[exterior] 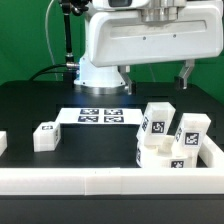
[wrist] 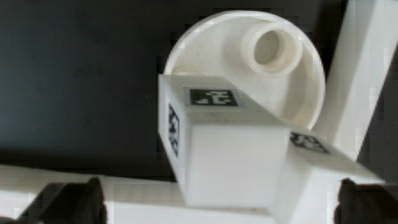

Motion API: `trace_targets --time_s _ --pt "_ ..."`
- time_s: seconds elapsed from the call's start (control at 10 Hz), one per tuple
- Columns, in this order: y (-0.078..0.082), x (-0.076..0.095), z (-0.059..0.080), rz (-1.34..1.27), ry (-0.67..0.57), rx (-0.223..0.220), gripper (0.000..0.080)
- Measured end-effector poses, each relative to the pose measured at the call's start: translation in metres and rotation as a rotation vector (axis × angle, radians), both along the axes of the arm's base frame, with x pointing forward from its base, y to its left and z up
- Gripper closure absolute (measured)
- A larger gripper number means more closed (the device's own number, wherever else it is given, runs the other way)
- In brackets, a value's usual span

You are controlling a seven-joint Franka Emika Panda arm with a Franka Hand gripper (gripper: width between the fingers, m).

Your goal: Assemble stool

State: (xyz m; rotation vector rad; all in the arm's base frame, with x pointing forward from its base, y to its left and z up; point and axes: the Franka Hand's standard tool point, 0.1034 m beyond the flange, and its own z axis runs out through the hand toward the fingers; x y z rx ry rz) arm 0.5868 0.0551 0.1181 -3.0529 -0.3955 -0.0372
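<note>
Closest runs the long white border rail [exterior: 100, 180], edging the black table [exterior: 30, 100]. Behind it, the white arm [exterior: 140, 35] hangs over the exterior view's right. The marker board [exterior: 100, 116] lies flat mid-table. The stool's round seat disc [wrist: 222, 50] sits near the rail's right corner, with tagged legs [exterior: 158, 122] crowded close by it. Another leg [exterior: 47, 135] lies well apart, toward the left. The dark fingers [exterior: 187, 72] stand spread wide above the cluster, grasping nothing.

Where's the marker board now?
In the exterior view the marker board lies flat mid-table, between one leg on that view's left and clustered white parts on its right.
</note>
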Motion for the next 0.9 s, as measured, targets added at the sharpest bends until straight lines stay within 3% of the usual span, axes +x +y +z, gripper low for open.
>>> trace_targets --time_s 0.2,0.5,0.9 --pt "0.005 0.001 -0.004 0.193 -0.005 -0.010 0.0151" --pt "-0.001 0.001 -0.004 0.341 -0.011 -0.026 0.0151" --pt "-0.003 0.006 -0.012 0.814 -0.019 -0.090 0.0151"
